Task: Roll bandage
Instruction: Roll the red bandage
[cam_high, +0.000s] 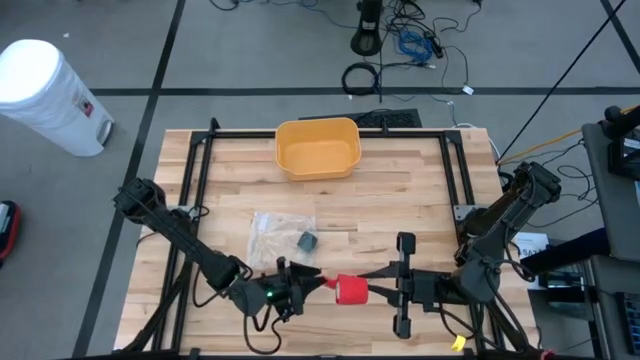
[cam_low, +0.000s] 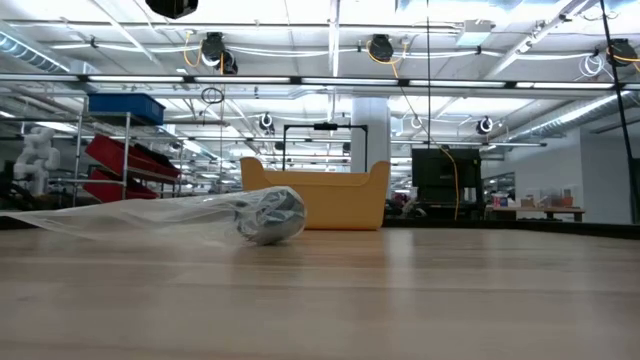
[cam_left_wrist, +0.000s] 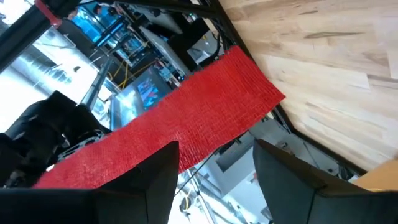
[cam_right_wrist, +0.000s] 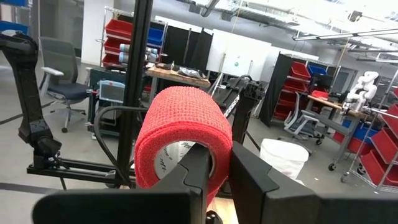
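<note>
Tabletop (cam_high: 400, 200) space is wide behind, but both arms work at its near edge. Yellow bin (cam_high: 317, 147) and plastic bag (cam_high: 278, 235) lie clear. Right jaws clamp the red bandage roll (cam_high: 351, 290); left jaws are still open at its loose tail (cam_left_wrist: 186, 118). Keep that strip taut while winding.

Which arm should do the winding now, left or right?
Right, probably. The right hand holds the red bandage roll by its core, so turning it winds the strip. The left hand is still open at the loose red tail; use it for tension.
</note>
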